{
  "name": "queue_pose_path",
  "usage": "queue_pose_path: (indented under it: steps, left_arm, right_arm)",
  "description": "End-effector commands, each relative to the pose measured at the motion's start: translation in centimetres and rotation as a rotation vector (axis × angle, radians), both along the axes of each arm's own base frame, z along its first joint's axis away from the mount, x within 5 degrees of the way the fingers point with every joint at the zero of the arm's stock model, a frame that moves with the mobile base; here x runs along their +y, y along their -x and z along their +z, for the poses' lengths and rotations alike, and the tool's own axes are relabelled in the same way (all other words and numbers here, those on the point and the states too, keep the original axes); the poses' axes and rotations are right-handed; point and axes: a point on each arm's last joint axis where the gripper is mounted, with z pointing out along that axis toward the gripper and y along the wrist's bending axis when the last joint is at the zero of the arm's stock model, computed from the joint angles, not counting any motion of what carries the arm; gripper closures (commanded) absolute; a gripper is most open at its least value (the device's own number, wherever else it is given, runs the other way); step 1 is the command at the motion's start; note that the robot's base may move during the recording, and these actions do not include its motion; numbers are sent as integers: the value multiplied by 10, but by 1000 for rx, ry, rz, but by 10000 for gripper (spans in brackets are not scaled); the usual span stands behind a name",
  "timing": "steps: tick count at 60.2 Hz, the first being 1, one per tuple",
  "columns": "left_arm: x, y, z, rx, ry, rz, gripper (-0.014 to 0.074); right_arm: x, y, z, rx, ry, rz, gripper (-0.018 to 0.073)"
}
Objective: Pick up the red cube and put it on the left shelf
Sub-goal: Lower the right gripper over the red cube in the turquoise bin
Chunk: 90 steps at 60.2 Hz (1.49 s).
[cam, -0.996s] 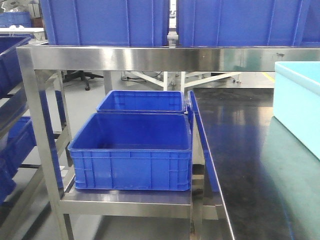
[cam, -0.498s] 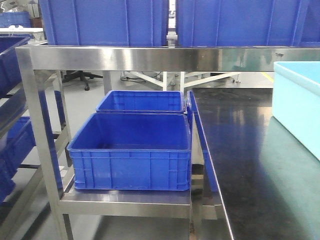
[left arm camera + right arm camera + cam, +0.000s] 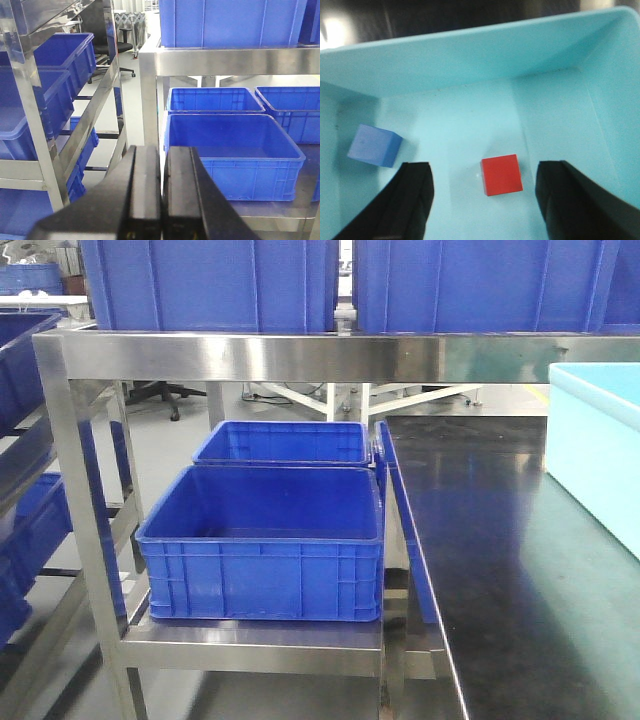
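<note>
The red cube (image 3: 501, 175) lies on the floor of a light cyan bin (image 3: 470, 55), seen in the right wrist view. My right gripper (image 3: 485, 172) is open above it, with the cube between the two black fingers, nearer the right one. My left gripper (image 3: 163, 155) is shut and empty, pointing at the steel shelf (image 3: 225, 61) and its blue crates (image 3: 230, 150). In the front view the steel shelf rail (image 3: 300, 356) spans the top, with blue crates (image 3: 265, 540) on the lower tier. Neither gripper shows in the front view.
A blue cube (image 3: 374, 145) lies at the left of the cyan bin, beside my left finger. The cyan bin (image 3: 600, 450) stands on a dark table (image 3: 500, 570) at the right. Another rack with blue crates (image 3: 45, 80) stands at the far left.
</note>
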Motion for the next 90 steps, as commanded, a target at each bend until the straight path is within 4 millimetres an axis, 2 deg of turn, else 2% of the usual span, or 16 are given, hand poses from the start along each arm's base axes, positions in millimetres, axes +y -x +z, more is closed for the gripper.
queue_pose_path:
  steps: [1,17,32,44,90]
  left_arm:
    - [0,0,1,-79,7,-3,495]
    - [0,0,1,-79,7,-3,495]
    - [0,0,1,-79,7,-3,495]
    - [0,0,1,-79,7,-3,495]
    - [0,0,1,-79,7,-3,495]
  right_arm:
    - [-6,-6,13,-73,46,1,10]
    - [-11,-24,-16,33,38,5,10]
    - [-19,-33,-35,102,55,6,10]
    - [-26,-38,-47,129,47,-10,10]
    - [-30,-55,-87,241,15,-5,10]
